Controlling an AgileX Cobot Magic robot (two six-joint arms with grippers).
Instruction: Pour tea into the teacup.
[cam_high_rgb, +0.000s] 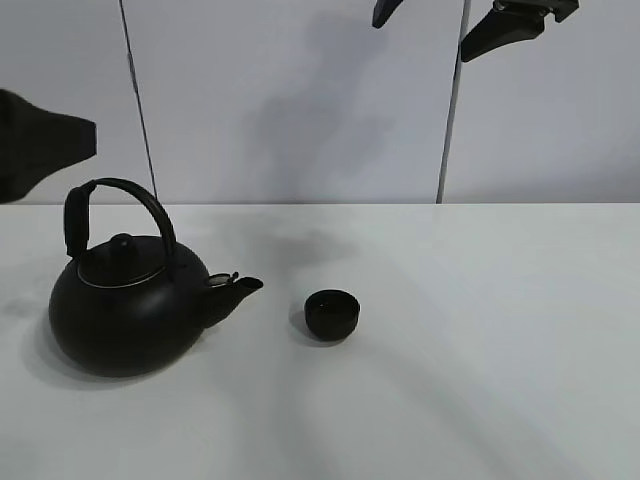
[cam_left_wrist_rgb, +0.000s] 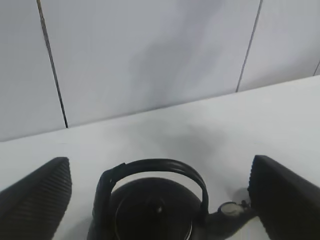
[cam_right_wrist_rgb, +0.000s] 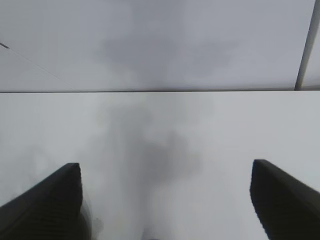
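Note:
The tiny round black teacup (cam_high_rgb: 332, 313) stands on the white table, a little right of the kettle's spout. The big black kettle (cam_high_rgb: 120, 305) with its arched handle rests upright at the left; its handle (cam_left_wrist_rgb: 155, 172) and lid also show in the left wrist view. My left gripper (cam_left_wrist_rgb: 159, 164) is open and hovers above and in front of the kettle, its ribbed fingers (cam_left_wrist_rgb: 37, 197) spread wide of the handle without touching it. In the high view only a dark part of the left gripper (cam_high_rgb: 45, 140) shows at the left edge. My right gripper (cam_right_wrist_rgb: 165, 167) is open, high up at the back right (cam_high_rgb: 440, 22), holding nothing.
A white panelled wall (cam_high_rgb: 300, 100) with dark vertical seams backs the table (cam_high_rgb: 480, 350). Bare white tabletop lies under the right gripper in the right wrist view.

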